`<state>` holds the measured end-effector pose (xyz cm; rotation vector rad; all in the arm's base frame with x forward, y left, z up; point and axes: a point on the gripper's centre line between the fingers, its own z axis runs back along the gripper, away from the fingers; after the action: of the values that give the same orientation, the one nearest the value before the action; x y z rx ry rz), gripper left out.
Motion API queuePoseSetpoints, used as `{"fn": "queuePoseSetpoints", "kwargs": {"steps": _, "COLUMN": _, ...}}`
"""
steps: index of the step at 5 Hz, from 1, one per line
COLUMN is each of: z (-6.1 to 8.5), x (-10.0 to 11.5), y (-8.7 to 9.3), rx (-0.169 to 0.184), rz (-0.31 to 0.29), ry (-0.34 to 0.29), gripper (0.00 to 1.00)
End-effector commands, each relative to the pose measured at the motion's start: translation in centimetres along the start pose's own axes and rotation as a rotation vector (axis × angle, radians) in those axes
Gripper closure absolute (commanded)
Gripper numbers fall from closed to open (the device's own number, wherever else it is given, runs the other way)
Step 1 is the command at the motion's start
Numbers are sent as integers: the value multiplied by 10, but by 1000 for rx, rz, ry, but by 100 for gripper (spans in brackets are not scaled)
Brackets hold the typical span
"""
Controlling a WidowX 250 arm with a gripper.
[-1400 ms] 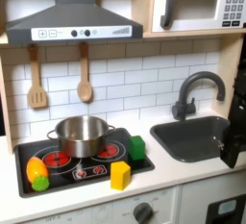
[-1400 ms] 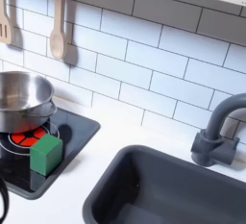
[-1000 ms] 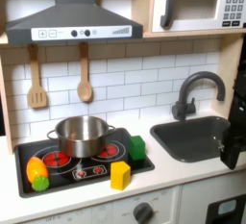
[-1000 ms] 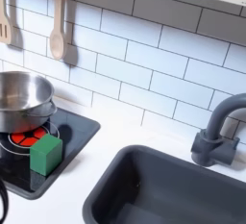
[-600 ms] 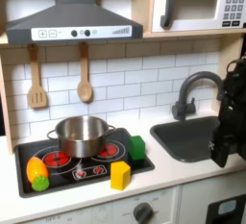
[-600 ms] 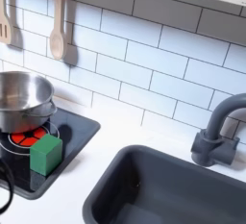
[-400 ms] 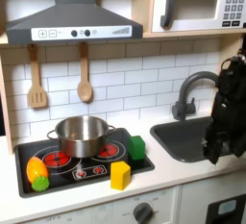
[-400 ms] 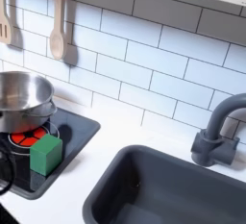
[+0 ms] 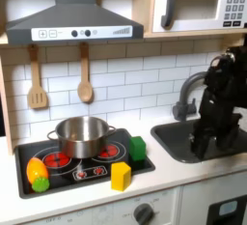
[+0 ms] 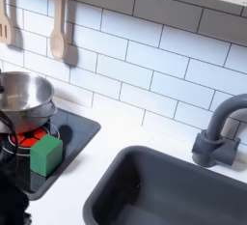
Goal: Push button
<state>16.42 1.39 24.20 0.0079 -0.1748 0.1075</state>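
Small dark buttons (image 9: 79,33) sit in a row on the front of the grey range hood. More small buttons (image 9: 88,172) lie on the black stove top's front strip, and a keypad (image 9: 236,5) is on the microwave at the top right. In the first exterior view, my black arm reaches down on the right, in front of the sink (image 9: 183,140). Its gripper (image 9: 204,152) is low over the sink's front edge, far from all the buttons. The jaws are open.
A steel pot (image 9: 81,132) stands on the stove, with a green block (image 9: 138,149), a yellow block (image 9: 121,176) and yellow-orange toy food (image 9: 37,172) around it. The dark grey faucet (image 10: 220,132) rises behind the sink. A dark blurred shape (image 10: 10,195) fills the second exterior view's lower left corner.
In the first exterior view my arm has swung in from the right edge to stand over the sink. In the second exterior view the dark shape at the lower left has grown.
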Motion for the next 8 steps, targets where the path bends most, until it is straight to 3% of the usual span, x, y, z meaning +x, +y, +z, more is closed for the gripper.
{"fn": "queuePoseSetpoints", "kwargs": {"steps": 1, "z": 6, "x": 29, "y": 14, "rx": -9, "rz": 51, "ry": -59, "gripper": 0}}
{"fn": "queuePoseSetpoints", "kwargs": {"steps": 2, "z": 10, "x": 41, "y": 20, "rx": -2, "rz": 53, "ry": -112, "gripper": 100}}
{"fn": "queuePoseSetpoints", "kwargs": {"steps": 4, "z": 13, "x": 69, "y": 32, "rx": 2, "rz": 77, "ry": -197, "gripper": 100}}
{"fn": "queuePoseSetpoints", "kwargs": {"steps": 8, "z": 22, "x": 140, "y": 66, "rx": 56, "rz": 108, "ry": -363, "gripper": 100}}
